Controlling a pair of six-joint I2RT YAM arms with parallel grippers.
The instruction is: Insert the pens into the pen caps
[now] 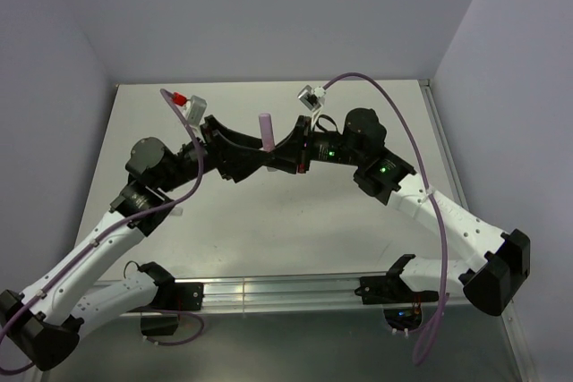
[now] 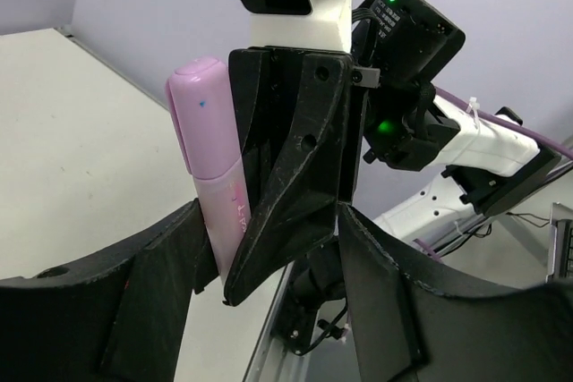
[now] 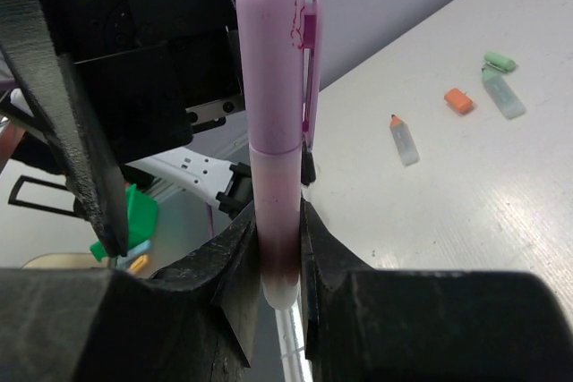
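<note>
My right gripper (image 3: 279, 252) clenches pink pen (image 3: 273, 185) low on barrel; left gripper (image 2: 276, 248) spread, holding nothing. Risk: I brush pen pulling left away, tilt it, cap (image 3: 271, 51) pops loose.

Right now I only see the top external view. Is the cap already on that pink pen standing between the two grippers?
Observer: Yes, the right wrist view shows the purple-pink cap seated on the pink pen.
Operator: Who's holding it?
Observer: The right gripper clamps its lower barrel; the left gripper has its jaws wide apart.
Operator: And the other pens?
Observer: Lying uncapped on the table: a pale pen with orange tip and a mint-green pen, with an orange cap and a green cap nearby.
</note>
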